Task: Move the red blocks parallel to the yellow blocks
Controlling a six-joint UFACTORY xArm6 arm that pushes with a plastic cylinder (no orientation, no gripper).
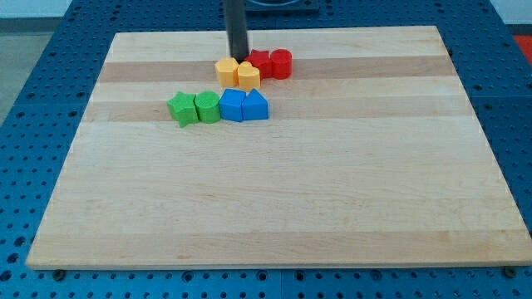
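Our arm carries no fingers, so there is nothing to call wide, narrow or holding; it ends in a straight dark rod. My tip stands near the desk's top edge, a little to the view's left of the middle. It sits just behind the two yellow blocks, at the seam between them and the red ones, and we cannot tell whether it touches any of them.

Just in front of the tip lie the yellow blocks. The yellow hexagonal block is to the view's left, and the second yellow block, which is heart-shaped, presses against its right side and sits slightly nearer the desk's bottom edge.

To the view's right of the tip lie the red blocks. The first red block is partly hidden behind the yellow pair. The red cylinder touches it on the right.

Farther toward the desk's bottom edge runs a row of four touching blocks. From the view's left they are the green star-like block, the green cylinder, the blue block and the blue house-shaped block.

The wooden desk rests on a blue perforated base.
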